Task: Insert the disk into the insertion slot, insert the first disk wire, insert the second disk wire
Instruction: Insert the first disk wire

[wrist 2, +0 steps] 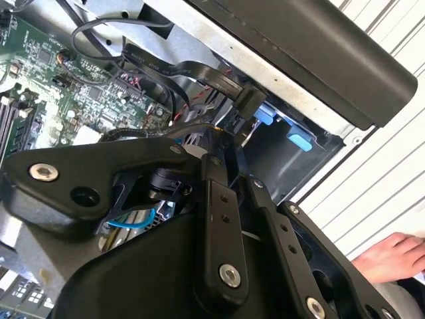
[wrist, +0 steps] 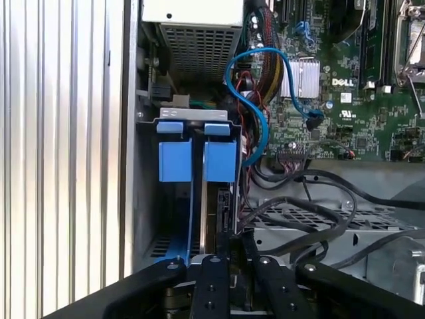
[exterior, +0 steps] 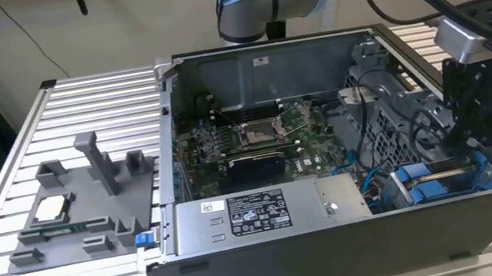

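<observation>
The disk (wrist: 223, 199) stands edge-on in its blue carrier frame (wrist: 220, 159) inside the insertion slot of the dark drive cage (wrist: 147, 199), beside a second blue carrier (wrist: 174, 159). In the exterior view the blue frames (exterior: 441, 180) sit at the open computer case's front corner on the exterior view's right. My gripper (wrist: 232, 238) hangs right at the disk's end, its fingers (wrist 2: 211, 174) drawn together. A black disk wire (wrist: 299, 229) runs into the fingertips. In the exterior view the gripper (exterior: 477, 140) dips into the case just above the cage.
A silver power-supply box (exterior: 268, 212) lies beside the cage. A blue cable (wrist: 259, 100) and loose black cables (wrist: 312, 193) cross near the motherboard (exterior: 256, 136). A grey fixture tray (exterior: 79, 209) sits on the slatted table. A person's hand (wrist 2: 392, 256) rests outside the case.
</observation>
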### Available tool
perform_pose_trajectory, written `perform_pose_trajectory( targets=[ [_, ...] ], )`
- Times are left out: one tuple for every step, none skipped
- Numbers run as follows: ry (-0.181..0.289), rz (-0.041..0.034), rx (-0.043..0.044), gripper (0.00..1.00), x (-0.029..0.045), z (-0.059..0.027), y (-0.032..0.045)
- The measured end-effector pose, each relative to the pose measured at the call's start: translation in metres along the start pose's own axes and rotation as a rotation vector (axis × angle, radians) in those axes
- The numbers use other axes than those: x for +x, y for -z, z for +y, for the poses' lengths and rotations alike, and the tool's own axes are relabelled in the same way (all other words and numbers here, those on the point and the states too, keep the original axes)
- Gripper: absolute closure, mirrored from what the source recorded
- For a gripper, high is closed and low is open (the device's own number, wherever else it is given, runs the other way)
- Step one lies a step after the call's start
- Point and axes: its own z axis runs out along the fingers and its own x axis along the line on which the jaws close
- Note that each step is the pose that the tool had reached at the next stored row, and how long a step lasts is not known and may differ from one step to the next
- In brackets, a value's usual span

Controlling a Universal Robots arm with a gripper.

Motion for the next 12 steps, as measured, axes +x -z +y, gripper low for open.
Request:
perform_pose_trajectory(
  targets=[
    [0.000,-0.0002,0.0000,0.81,0.0002,0.0000,-0.0005],
    [-0.001,-0.0001,0.0000,0.81,0.0004,-0.0001,-0.0010],
    [-0.001,0.0000,0.0001,0.81,0.0006,-0.0001,-0.0017],
    [-0.002,0.0001,0.0000,0.81,0.0008,-0.0003,-0.0023],
    [-0.003,0.0001,0.0001,0.81,0.0008,-0.0004,-0.0030],
    [-0.004,0.0000,0.0002,0.81,0.0009,-0.0007,-0.0035],
    [-0.005,0.0002,0.0002,0.81,0.0009,-0.0011,-0.0039],
    [-0.007,0.0002,0.0002,0.81,0.0010,-0.0014,-0.0043],
    [-0.010,0.0000,0.0004,0.81,0.0010,-0.0016,-0.0048],
    [-0.013,-0.0001,0.0005,0.81,0.0010,-0.0018,-0.0052],
    [-0.016,-0.0002,0.0006,0.81,0.0010,-0.0020,-0.0055],
    [-0.020,-0.0002,0.0007,0.81,0.0010,-0.0023,-0.0058]
  ],
)
